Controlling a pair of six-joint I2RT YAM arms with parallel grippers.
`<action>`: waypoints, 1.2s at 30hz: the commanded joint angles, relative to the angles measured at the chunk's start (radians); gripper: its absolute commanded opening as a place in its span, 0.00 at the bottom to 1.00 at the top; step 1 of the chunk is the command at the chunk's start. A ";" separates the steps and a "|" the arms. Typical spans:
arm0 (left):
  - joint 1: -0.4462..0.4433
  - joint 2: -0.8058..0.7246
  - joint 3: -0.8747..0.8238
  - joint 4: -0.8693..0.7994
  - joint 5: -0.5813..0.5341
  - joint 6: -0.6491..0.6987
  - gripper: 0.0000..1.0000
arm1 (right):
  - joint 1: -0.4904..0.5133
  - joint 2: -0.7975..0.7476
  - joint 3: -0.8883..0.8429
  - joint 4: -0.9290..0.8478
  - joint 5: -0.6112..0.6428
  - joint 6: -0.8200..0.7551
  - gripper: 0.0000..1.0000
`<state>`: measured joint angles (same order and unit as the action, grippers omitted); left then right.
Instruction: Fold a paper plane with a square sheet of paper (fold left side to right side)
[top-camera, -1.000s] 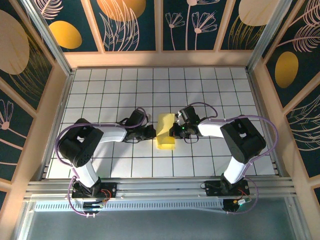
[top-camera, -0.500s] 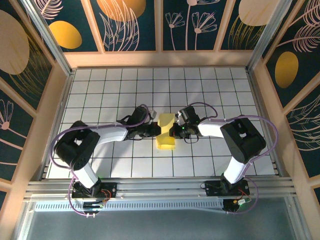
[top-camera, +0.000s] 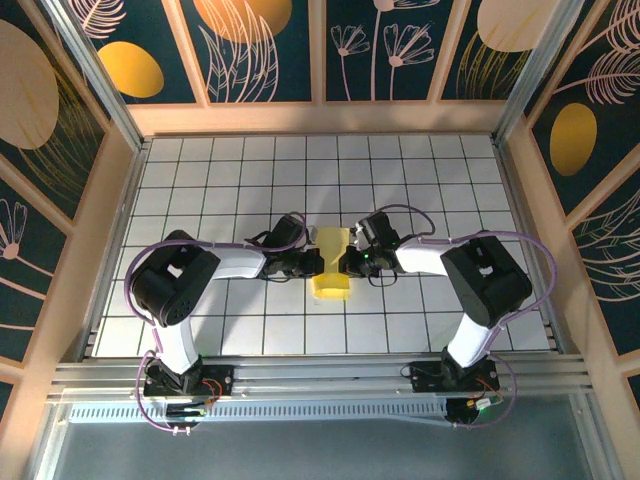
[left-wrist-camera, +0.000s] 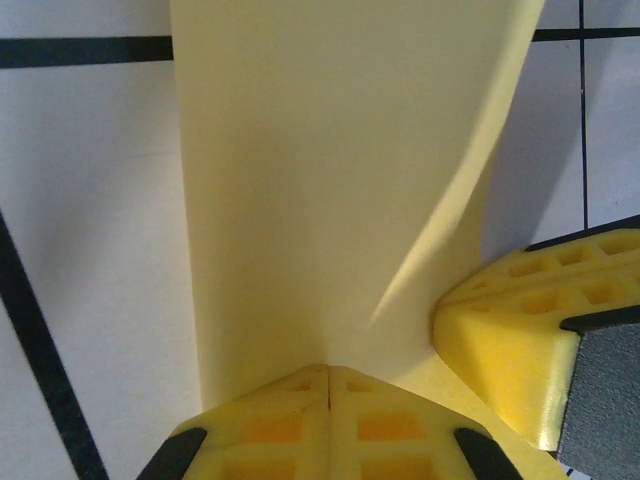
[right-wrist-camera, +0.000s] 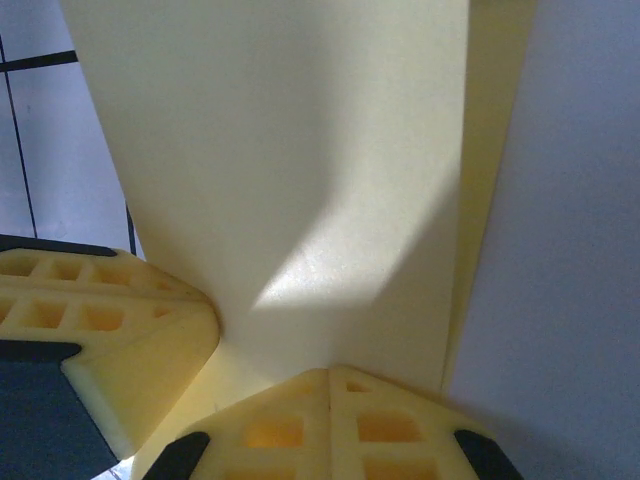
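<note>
Since half a second ago the left arm has swung its elbow in toward 3 o'clock. Its left gripper (top-camera: 312, 262) has crept slightly further onto the 9 o'clock edge of the square sheet of paper (top-camera: 331, 282), while the right arm looks unchanged. From the overhead camera the sheet is a narrow yellow strip at the middle of the gridded bench (top-camera: 200, 180), a little toward 6 o'clock, with the right gripper (top-camera: 346, 262) at its 3 o'clock edge. The two grippers are close together across the sheet. At the left wrist, the left gripper (left-wrist-camera: 329, 372) has its pads pressed together with the paper running out from under them toward 12 o'clock, so it appears to press on top of the sheet's edge. A finger of the other gripper sits just beside it at 4 o'clock. The right wrist camera shows the same from the other side: the right gripper (right-wrist-camera: 330, 378) is shut on top of the paper, and a second yellow layer peeks out along the sheet's 3 o'clock side. A soft shadow crossing the paper suggests it is bowed rather than flat. The step in hand seems to be holding the doubled sheet and pressing the fold down. To do it well, the right gripper should act as a steady anchor. The left gripper should stay shut and low, keep the layers square, and press the crease flat. A skewed push risks a crooked centre line.
</note>
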<state>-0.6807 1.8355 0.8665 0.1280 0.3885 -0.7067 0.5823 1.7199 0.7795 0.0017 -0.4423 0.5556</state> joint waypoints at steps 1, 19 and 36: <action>-0.005 0.014 -0.015 -0.033 -0.006 0.025 0.00 | 0.012 -0.034 0.001 -0.127 0.031 -0.016 0.00; -0.006 0.002 -0.032 -0.016 -0.010 0.009 0.00 | -0.030 0.041 0.168 -0.081 -0.012 -0.063 0.00; -0.008 -0.004 -0.027 -0.011 -0.005 0.000 0.00 | -0.030 0.144 0.154 -0.112 0.039 -0.072 0.00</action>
<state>-0.6811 1.8336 0.8566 0.1467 0.3893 -0.7078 0.5552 1.8374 0.9455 -0.0723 -0.4576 0.5026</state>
